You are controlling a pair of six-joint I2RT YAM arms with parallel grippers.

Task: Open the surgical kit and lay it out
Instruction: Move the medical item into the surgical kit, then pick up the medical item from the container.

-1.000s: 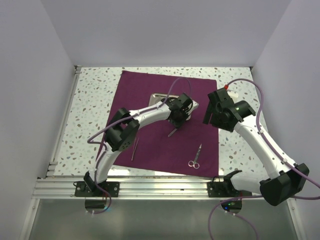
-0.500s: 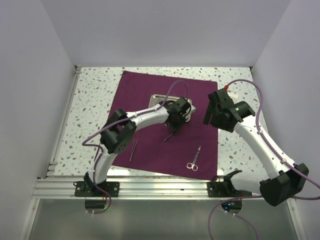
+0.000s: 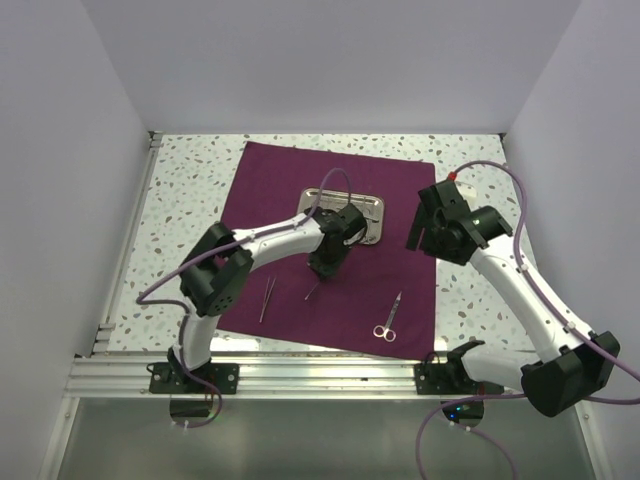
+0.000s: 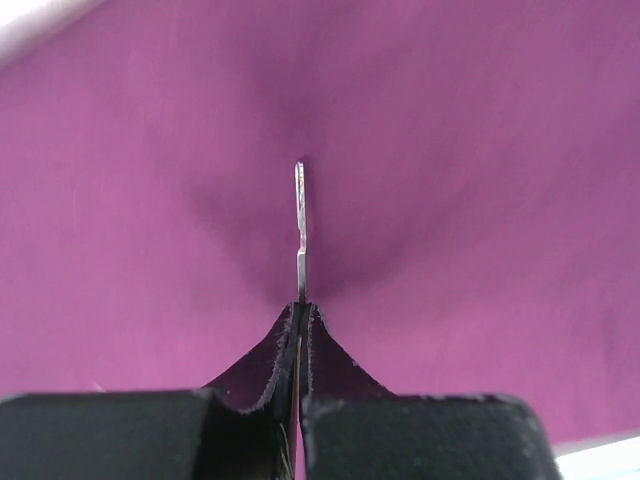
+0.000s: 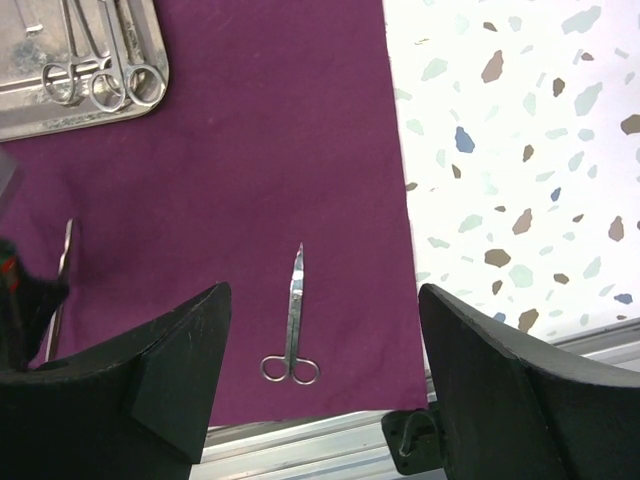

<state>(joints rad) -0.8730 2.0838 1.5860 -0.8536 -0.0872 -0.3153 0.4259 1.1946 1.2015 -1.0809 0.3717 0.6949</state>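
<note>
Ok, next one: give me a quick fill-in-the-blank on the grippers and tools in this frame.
1. The left gripper is ____ on a thin steel tool.
2. The right gripper is ____, holding nothing.
3. The scissors lie on the cloth, ____ the tray.
Missing words: shut; open; outside.
</note>
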